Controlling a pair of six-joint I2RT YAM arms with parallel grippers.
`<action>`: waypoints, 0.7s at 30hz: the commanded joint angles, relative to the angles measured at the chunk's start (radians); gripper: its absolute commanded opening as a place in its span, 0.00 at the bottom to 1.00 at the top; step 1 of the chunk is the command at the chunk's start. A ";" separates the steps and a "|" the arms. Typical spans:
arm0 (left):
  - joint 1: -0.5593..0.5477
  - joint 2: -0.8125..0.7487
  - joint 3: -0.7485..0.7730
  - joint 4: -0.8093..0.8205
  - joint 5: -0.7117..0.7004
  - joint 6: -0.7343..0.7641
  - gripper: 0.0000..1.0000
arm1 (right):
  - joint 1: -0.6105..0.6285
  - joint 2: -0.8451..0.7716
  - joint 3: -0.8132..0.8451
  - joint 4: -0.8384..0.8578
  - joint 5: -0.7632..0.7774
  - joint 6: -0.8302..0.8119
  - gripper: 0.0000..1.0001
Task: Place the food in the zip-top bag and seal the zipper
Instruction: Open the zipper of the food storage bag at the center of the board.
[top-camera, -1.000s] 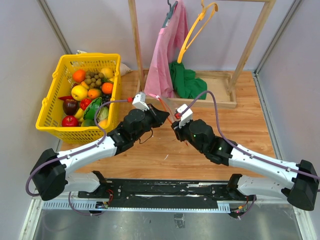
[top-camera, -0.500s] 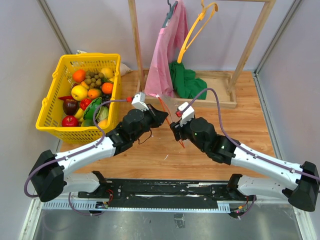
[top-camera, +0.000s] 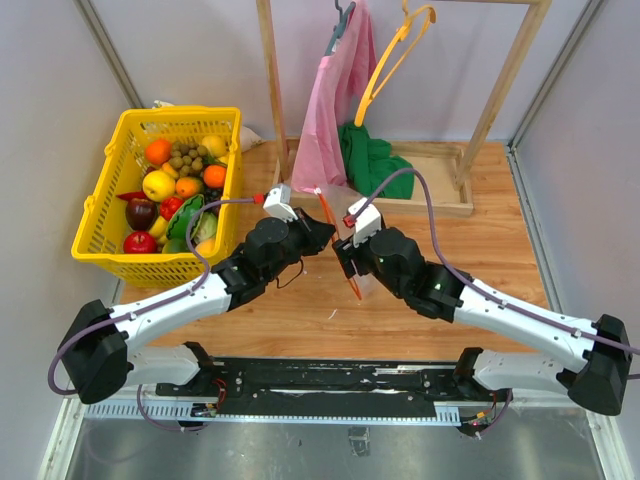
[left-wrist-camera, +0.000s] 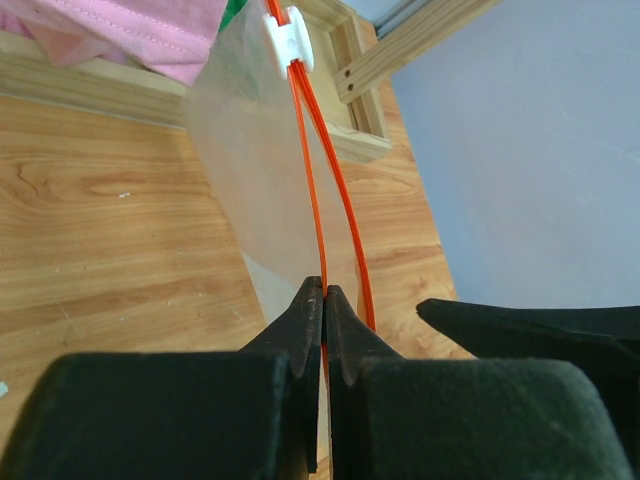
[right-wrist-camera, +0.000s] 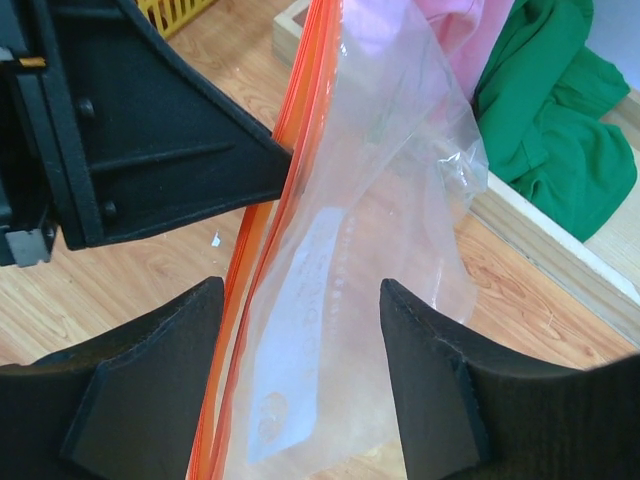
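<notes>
Orange zipper (left-wrist-camera: 303, 150) is clenched in our left pincer (left-wrist-camera: 323, 292); our right pincer (right-wrist-camera: 300, 290) straddles the zip-top bag (right-wrist-camera: 400, 170), released. We judge we're opening the mouth; next, pinch the opposite lip.

The right wrist view's bottom edge cuts off part of the zip-top bag (right-wrist-camera: 385, 200).

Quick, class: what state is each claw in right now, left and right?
Left claw: closed, pinching one track of the zipper.
Right claw: open, with the zip-top bag between its fingers, not gripped.
</notes>
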 joint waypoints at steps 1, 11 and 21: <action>-0.010 -0.022 0.033 0.004 -0.007 0.013 0.00 | 0.025 0.039 0.042 -0.024 0.042 0.009 0.65; -0.010 -0.034 0.024 0.002 -0.014 0.015 0.00 | 0.025 0.042 0.037 -0.068 0.184 0.007 0.57; -0.010 -0.036 0.022 0.002 -0.005 0.009 0.00 | 0.023 0.085 0.022 -0.050 0.196 -0.008 0.54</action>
